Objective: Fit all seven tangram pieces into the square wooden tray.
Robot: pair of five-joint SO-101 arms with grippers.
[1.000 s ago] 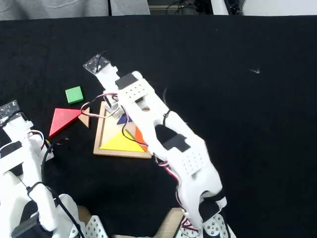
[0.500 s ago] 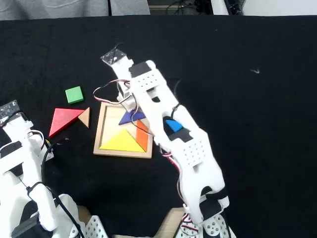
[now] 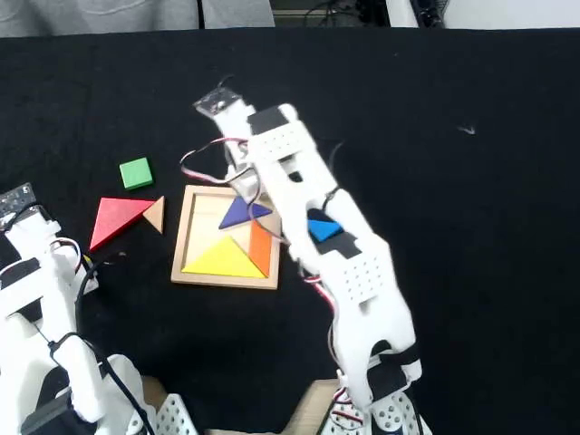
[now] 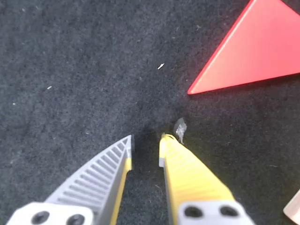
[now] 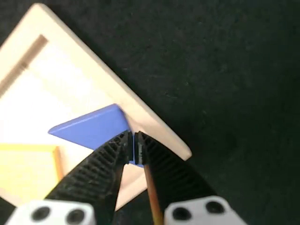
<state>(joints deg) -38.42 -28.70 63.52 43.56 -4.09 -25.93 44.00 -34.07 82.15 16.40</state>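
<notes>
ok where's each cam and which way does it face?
High view: fixed, looks down on the table; left arm and right arm show.
Left wrist view: on left wrist, facing down at the table beside the red triangle; left gripper open.
Right wrist view: on right wrist, facing a corner of the wooden tray; right gripper shut over the blue triangle.
Shared: red triangle in high and left wrist; wooden tray and blue triangle in high and right wrist.

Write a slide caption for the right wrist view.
The right gripper is shut over a blue triangle at the wooden tray rim.
</notes>
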